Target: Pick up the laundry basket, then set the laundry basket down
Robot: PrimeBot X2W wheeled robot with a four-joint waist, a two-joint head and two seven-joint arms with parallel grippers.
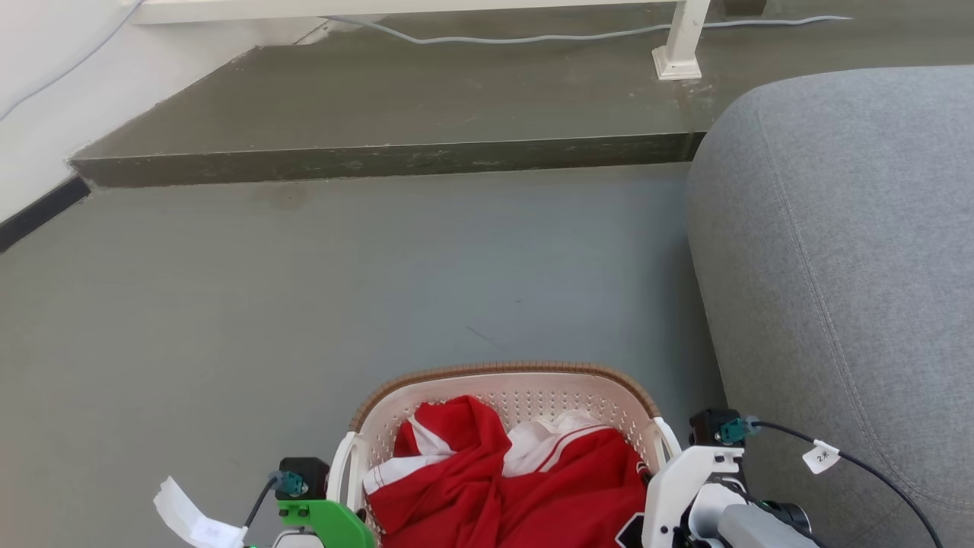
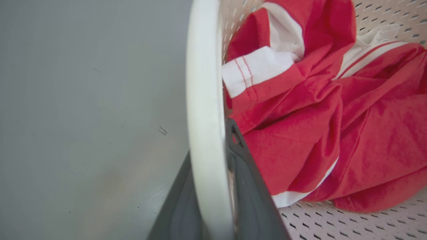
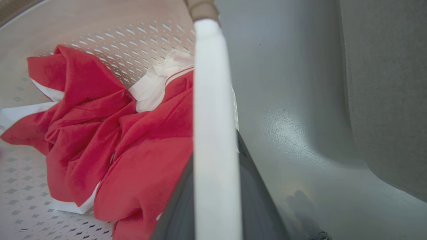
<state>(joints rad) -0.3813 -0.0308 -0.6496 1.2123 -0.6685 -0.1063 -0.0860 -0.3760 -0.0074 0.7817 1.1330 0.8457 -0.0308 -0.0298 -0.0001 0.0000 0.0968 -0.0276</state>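
The laundry basket (image 1: 502, 374), cream-white and perforated with a brown woven rim band, is at the bottom centre of the head view, and a crumpled red-and-white garment (image 1: 517, 479) lies in it. In the left wrist view, my left gripper (image 2: 210, 186) is shut on the basket's white left handle (image 2: 203, 100), with one dark finger on each side of the bar. My right gripper (image 3: 217, 200) clamps the white right handle (image 3: 213, 100) the same way. I cannot tell whether the basket's base touches the floor.
A grey sofa (image 1: 837, 266) stands close on the basket's right. Open grey floor (image 1: 342, 289) stretches ahead to a raised step (image 1: 380, 160) with a white post (image 1: 679, 46) and a cable (image 1: 571, 34). On the left is a white wall (image 1: 46, 114).
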